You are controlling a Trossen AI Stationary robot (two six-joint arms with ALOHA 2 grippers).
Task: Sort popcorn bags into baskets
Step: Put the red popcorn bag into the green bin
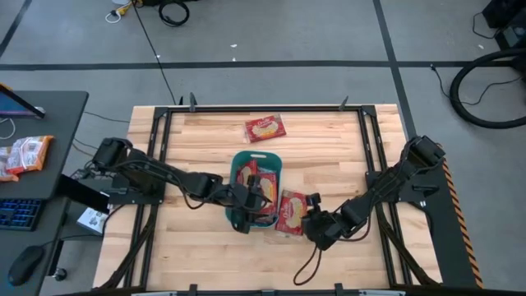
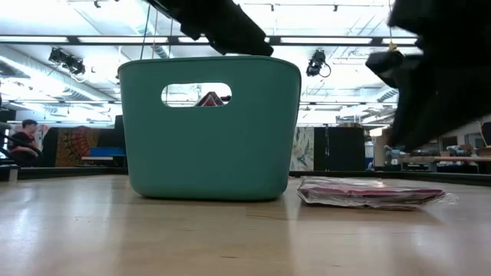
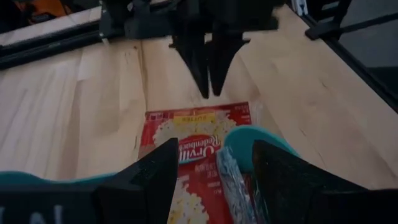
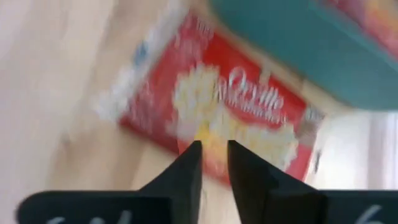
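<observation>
The teal basket (image 1: 256,154) (image 2: 211,146) stands at the table's middle, with red popcorn bags (image 1: 265,187) inside. My left gripper (image 1: 255,196) (image 3: 214,180) hangs open over the basket's inside. A bag standing on edge (image 3: 231,180) shows between its fingers. One bag (image 1: 292,212) (image 2: 368,192) (image 4: 236,118) lies flat on the table against the basket's right side. My right gripper (image 1: 314,224) (image 4: 214,152) hovers slightly open just above that bag's near right part. Another bag (image 1: 265,127) lies flat toward the far edge. My left gripper has its open fingers (image 3: 155,180) on either side of the upright bag's edge (image 3: 229,171) inside the basket. I cannot tell whether either finger touches it.
Dark frame rails (image 1: 160,140) run along the table's left and right sides. A side desk (image 1: 49,123) at the left carries more bags (image 1: 25,154), a keyboard and a mouse. A person (image 2: 23,138) sits far behind. Bare wood lies at the far left and far right.
</observation>
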